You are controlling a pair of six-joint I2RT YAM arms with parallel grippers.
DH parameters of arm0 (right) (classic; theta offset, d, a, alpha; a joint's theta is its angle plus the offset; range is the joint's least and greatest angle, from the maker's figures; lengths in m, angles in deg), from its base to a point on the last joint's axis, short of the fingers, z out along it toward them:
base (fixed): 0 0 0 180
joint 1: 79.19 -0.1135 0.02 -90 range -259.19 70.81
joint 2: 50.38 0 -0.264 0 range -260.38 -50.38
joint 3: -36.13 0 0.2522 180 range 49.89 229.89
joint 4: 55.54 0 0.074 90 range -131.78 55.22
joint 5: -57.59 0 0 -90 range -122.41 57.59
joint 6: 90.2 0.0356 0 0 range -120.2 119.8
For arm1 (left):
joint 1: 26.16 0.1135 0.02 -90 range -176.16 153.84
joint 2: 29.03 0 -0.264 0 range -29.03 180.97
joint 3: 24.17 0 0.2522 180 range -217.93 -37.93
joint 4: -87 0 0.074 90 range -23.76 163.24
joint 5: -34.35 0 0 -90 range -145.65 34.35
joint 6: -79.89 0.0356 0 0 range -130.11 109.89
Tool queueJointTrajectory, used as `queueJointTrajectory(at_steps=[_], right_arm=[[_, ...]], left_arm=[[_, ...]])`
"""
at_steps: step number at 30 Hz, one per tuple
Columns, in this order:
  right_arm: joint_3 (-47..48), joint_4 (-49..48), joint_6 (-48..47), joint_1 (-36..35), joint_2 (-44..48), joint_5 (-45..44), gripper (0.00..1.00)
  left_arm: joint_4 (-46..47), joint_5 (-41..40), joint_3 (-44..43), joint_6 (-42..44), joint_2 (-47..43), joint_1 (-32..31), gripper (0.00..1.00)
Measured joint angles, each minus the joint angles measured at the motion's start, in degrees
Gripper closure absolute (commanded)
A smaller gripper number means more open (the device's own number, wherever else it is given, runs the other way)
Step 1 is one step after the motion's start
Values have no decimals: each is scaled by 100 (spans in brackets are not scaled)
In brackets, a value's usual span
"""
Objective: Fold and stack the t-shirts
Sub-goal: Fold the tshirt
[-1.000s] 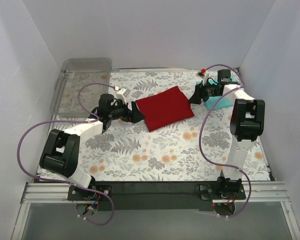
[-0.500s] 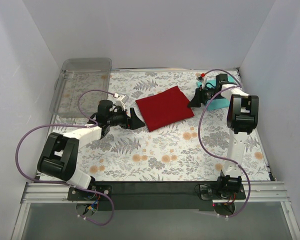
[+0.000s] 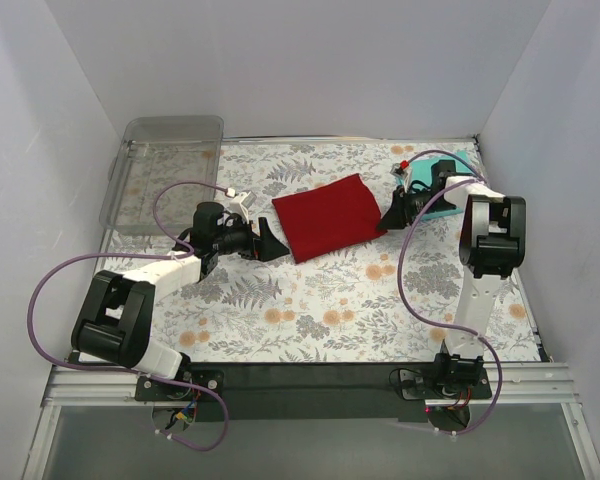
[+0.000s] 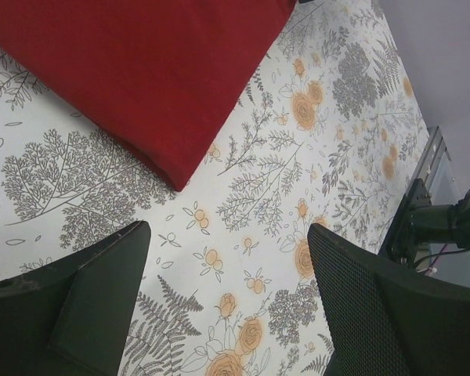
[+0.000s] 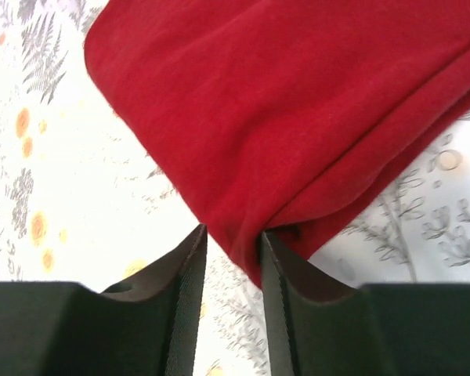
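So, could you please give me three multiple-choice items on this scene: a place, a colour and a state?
1. Where does the dark red t-shirt lie? A. middle of the floral mat B. against the left wall C. over the near edge
2. What colour is the second t-shirt behind the right arm? A. yellow B. teal C. black
3. How is the left gripper? A. shut on cloth B. shut on a cable C. open, empty
Answers: A, the top view shows it mid-mat; B, teal cloth shows beside that arm; C, its fingers stand wide apart over bare mat.
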Motion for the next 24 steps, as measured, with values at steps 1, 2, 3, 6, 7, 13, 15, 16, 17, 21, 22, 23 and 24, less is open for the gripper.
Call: queueJointTrajectory(at_steps=[1,2,3,6,7,13,15,16,17,21,22,23,24], right_arm=[[-76,28,-20,0,81,0,69],[-160,57,-44,-4,164,-2,70],[-238,90,-72,-13,243,-2,71],[-468,129,-133,-52,437,-37,80],[-551,133,-136,-74,485,-61,83],[-1008,219,22,-162,568,-212,93],[-1174,236,103,-164,627,-337,76],[-1268,240,116,-164,693,-455,74],[-1368,245,125,-164,802,-590,67],[-1517,240,299,-120,1504,-1091,56],[-1515,195,348,-85,1705,-1202,55],[-1506,146,402,-42,1899,-1292,54],[-1504,63,483,9,2063,-1360,54]], left_arm=[[-9,2,20,0,0,-2,25],[-22,2,31,0,0,-2,25],[-22,4,33,0,0,-2,25],[-17,13,33,0,0,0,25],[-17,13,33,0,0,0,25],[-15,22,33,0,0,0,25],[-20,26,33,0,-2,0,25],[-20,31,33,2,-2,0,25],[-26,33,33,4,-4,0,25],[-63,37,33,13,-79,0,25],[-68,37,33,22,-107,0,25],[-72,37,33,26,-142,0,25],[-74,37,33,26,-173,0,25]])
